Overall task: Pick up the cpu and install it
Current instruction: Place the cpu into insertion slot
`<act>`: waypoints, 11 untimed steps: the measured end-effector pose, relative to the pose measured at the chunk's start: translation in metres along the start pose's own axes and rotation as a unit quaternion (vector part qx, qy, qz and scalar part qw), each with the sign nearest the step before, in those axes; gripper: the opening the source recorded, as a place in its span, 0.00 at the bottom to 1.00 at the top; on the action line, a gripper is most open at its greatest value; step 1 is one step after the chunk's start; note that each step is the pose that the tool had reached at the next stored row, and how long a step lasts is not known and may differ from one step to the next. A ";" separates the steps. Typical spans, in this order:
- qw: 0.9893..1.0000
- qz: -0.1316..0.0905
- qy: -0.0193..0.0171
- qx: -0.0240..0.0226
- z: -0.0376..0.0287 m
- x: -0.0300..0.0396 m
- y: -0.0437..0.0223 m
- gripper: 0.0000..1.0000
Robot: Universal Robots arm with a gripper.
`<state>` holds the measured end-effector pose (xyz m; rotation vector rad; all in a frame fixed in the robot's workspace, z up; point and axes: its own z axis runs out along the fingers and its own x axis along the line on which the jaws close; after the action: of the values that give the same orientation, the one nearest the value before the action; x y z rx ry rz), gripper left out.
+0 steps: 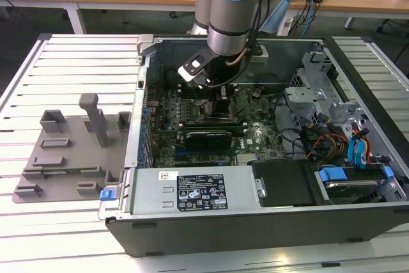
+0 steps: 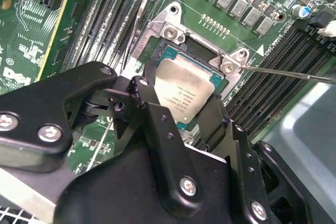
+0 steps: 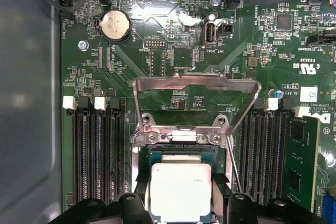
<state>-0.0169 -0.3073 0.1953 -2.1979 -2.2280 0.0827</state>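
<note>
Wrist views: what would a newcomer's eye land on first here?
The silvery cpu, sitting at the motherboard socket with the black gripper right at it. Beside it, the metal frame stands flipped open. In the exterior view, the arm reaches into the open computer case.

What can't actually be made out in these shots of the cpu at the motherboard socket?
1. Whether the cpu is fully seated in the socket: in both wrist views the gripper covers its near side.
2. The socket's contacts: the cpu covers them in both wrist views.
3. The socket area in the exterior view: the arm stands in front of it.
</note>
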 end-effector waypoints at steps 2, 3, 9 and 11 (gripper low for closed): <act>1.000 0.000 0.000 0.000 0.0002 -0.0010 0.0013 0.55; 1.000 0.000 0.000 0.000 0.0003 -0.0022 0.0014 0.55; 1.000 0.000 0.001 -0.002 -0.0042 -0.0028 0.0012 0.55; 1.000 0.000 0.001 -0.002 -0.0038 -0.0030 0.0012 0.55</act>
<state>-0.0156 -0.3102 0.1991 -2.1987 -2.2286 0.0771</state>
